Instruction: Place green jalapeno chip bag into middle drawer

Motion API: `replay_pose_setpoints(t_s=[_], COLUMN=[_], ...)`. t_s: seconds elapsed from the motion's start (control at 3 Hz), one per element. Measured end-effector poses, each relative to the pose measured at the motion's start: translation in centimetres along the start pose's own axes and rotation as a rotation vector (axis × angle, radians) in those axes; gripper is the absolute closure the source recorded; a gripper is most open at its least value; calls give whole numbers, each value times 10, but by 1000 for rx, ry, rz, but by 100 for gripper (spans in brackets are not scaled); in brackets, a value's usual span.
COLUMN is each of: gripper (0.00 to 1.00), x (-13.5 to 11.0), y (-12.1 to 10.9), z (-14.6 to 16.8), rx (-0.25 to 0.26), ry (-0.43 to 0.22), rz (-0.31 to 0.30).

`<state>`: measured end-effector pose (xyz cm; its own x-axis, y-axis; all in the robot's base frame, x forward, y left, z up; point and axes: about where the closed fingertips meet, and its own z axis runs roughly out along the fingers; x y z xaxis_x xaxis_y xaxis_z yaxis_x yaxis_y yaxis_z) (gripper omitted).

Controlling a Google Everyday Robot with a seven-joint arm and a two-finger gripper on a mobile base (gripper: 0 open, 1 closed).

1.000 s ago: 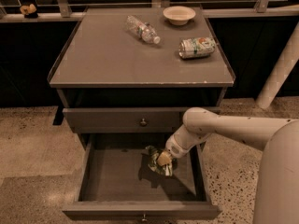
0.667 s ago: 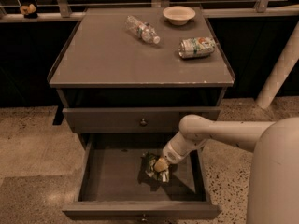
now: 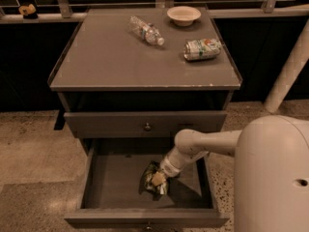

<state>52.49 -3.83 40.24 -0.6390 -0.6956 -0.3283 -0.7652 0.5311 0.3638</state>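
Observation:
The green jalapeno chip bag (image 3: 148,183) is crumpled and sits low inside the open middle drawer (image 3: 111,187), right of its centre, at or just above the drawer floor. My gripper (image 3: 157,179) reaches down into the drawer from the right on a white arm (image 3: 203,144). It is shut on the bag's top. The bag's right part is hidden under the gripper. The like drawer front (image 3: 106,123) just above, with a small round knob (image 3: 147,126), is closed.
On the cabinet top (image 3: 96,62) lie a clear plastic bottle (image 3: 146,31), a silver-green can (image 3: 202,49) on its side and a pale bowl (image 3: 184,15). A white post (image 3: 288,71) stands at the right. My white body (image 3: 275,178) fills the lower right.
My gripper has moved a little to the left and lower inside the open drawer, carrying the bag with it. Nothing on the cabinet top has moved.

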Motion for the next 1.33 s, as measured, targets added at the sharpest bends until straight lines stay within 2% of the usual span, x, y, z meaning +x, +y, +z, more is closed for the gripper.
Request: replay_pose_setpoints(t_s=[0.33, 1.33], gripper=[81, 12], x=[0, 0], y=[0, 0], z=[0, 0], rx=[0, 0], ry=[0, 0], rz=[0, 0])
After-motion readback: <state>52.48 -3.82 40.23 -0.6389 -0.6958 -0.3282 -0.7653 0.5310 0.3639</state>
